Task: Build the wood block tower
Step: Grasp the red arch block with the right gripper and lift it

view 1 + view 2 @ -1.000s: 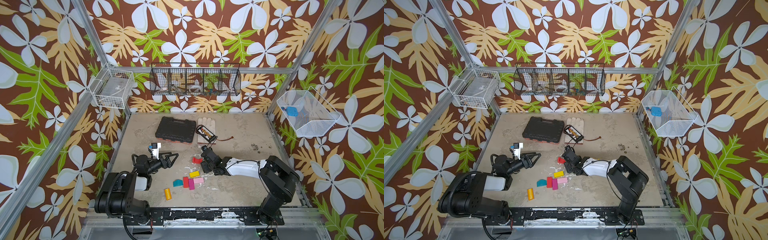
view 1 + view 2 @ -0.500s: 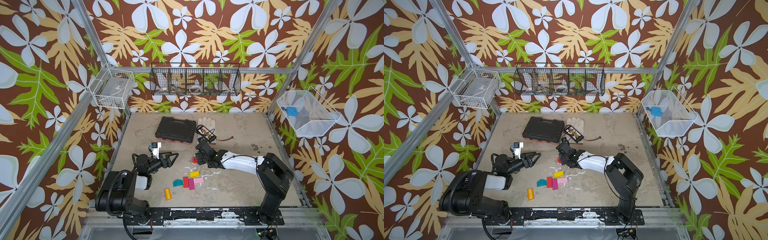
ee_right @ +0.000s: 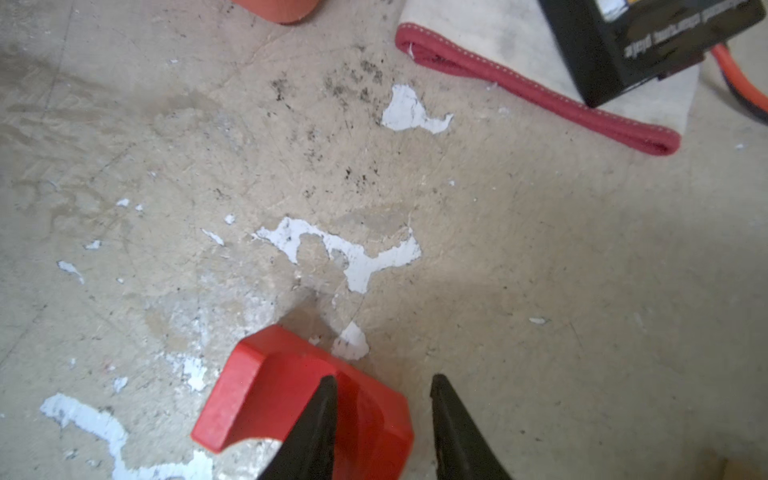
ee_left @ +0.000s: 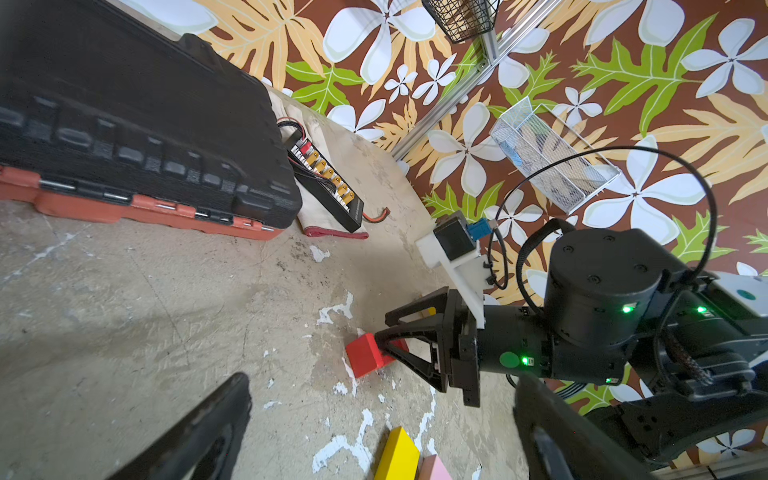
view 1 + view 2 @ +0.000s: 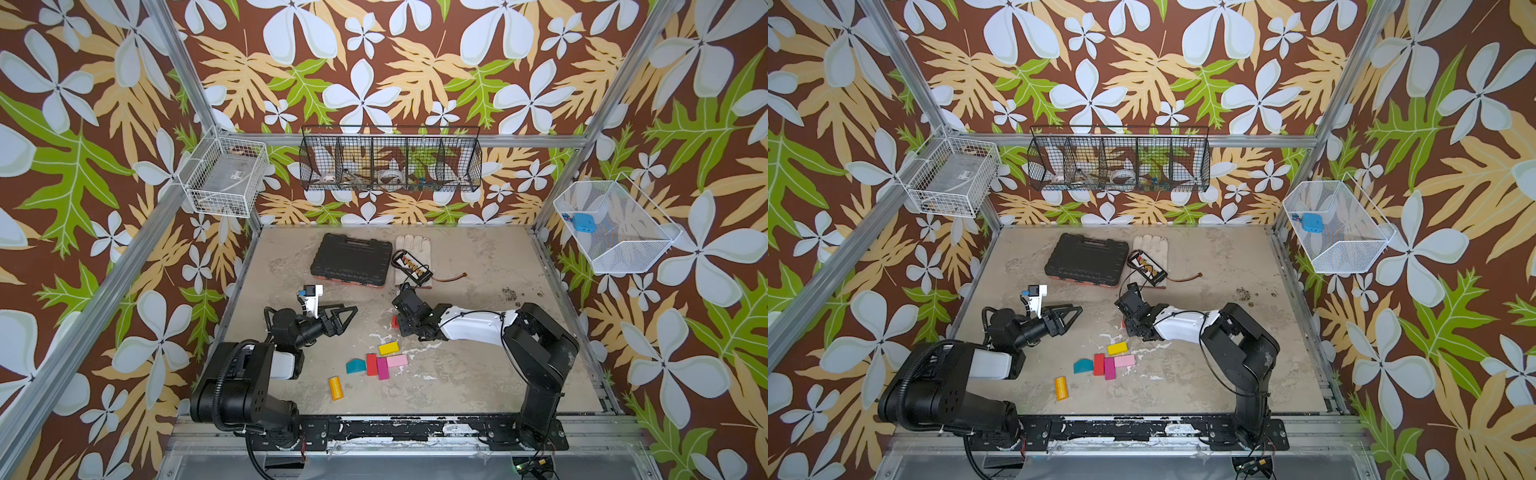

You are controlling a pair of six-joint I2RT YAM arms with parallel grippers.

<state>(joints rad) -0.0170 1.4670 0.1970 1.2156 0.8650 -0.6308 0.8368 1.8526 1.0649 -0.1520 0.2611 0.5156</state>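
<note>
right gripper [image 3: 380, 380]: set low at the table [image 5: 457, 257]. The jaws are partly drawn in around one leg of a red arch block [image 3: 266, 386].
grip: one finger [image 3: 316, 424] is seen in the arch's hollow. The other is just outside the leg, with a sliver of table between, so the block is straddled but not clamped.
red arch block: found on the table, apart from the other blocks, between them and the black case [image 5: 351, 266]. In both top views it is mostly covered by the right gripper [image 5: 398, 323].
left gripper [image 5: 348, 321]: jaws are spread wide and nothing is held. It is pointed toward the right gripper and is well apart from every block.
block cluster: a yellow block [image 5: 388, 348], pink block [image 5: 397, 360], magenta block [image 5: 382, 368], red block [image 5: 371, 364] and teal wedge [image 5: 356, 366] are laid flat in one layer. They are packed close together near the front middle of the table.
orange cylinder [image 5: 335, 387]: laid on its side, a little apart from the cluster, nearer the front edge.
back of table: the black case is flat, with a pale glove [image 5: 415, 245] just beside it.
</note>
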